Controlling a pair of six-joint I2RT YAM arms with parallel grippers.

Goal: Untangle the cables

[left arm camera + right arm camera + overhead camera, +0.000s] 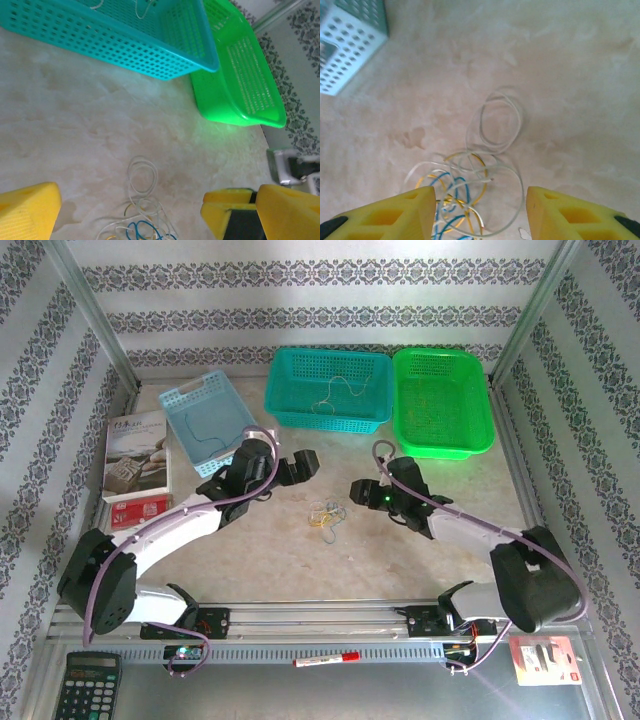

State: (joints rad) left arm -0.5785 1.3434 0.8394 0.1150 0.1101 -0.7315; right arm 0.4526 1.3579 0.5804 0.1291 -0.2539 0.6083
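Left end effector (303,464) hangs above the worktop (250,550), released, its yellow fingers (27,212) spread wide with nothing held between them. Just to its right, the cables (326,512) lie on the bare worktop as a small loopy clump of blue, white and yellow-tan strands, between the two end effectors and slightly nearer the arm bases; one white loop sticks out from the tangle. Further right, the right end effector (358,490) points at the clump, also released, its jaws half open and the tangle showing in the gap between them in the wrist view. Along the back stand a light blue basket (200,400), a teal basket (300,412) with a single thin wire (338,388) inside, and a green basket (470,435).
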